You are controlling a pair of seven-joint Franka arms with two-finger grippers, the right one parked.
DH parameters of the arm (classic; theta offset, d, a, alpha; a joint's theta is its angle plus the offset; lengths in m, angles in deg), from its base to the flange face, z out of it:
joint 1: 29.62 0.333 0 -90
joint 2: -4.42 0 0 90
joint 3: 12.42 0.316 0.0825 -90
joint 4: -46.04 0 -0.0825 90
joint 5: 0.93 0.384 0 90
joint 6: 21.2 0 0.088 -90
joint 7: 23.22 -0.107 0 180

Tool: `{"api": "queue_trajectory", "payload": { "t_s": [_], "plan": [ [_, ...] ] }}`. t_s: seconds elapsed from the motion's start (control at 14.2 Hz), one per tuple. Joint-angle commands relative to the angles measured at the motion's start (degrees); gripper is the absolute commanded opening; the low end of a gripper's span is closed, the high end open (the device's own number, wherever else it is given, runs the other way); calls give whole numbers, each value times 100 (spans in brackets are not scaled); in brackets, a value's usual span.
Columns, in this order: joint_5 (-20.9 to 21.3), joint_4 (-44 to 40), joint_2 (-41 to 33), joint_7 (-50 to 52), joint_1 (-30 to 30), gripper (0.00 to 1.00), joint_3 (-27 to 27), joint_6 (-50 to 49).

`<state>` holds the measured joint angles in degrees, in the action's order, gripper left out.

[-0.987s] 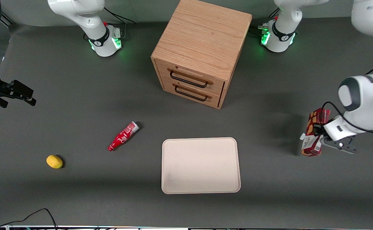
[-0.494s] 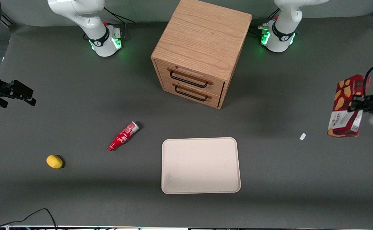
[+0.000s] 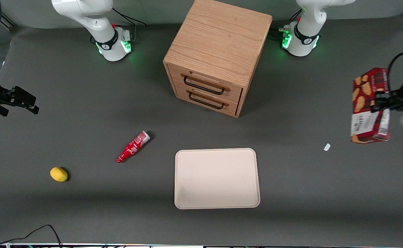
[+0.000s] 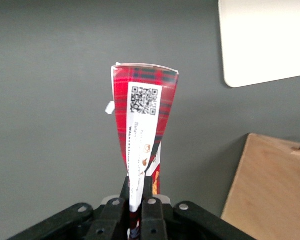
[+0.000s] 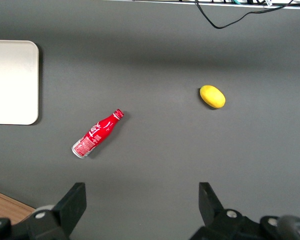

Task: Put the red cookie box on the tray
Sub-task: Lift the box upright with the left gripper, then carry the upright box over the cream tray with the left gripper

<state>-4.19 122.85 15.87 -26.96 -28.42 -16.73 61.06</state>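
The gripper (image 3: 380,103) hangs in the air at the working arm's end of the table, its fingers (image 4: 149,197) clamped tight on the red cookie box (image 3: 370,105) — the box is clear of the table, held about midway along its length. The tray (image 3: 217,178) lies flat well apart from the gripper, toward the table's middle and nearer the front camera — a small white scrap (image 3: 327,147) lies on the table between them, near the gripper

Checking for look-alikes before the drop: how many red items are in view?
2: the red cookie box, shut in the gripper above the table's working-arm end, and a red soda bottle lying beside the tray.
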Motion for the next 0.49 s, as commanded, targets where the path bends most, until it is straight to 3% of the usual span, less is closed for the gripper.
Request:
{"api": "queue_trajectory", "payload": {
  "t_s": [0.0, 0.42],
  "plan": [
    [9, -727, 532, 1021, -102, 0, -489, -105],
    [61, -1950, 1929, 2665, -1111, 0, -667, 587]
  ]
}}
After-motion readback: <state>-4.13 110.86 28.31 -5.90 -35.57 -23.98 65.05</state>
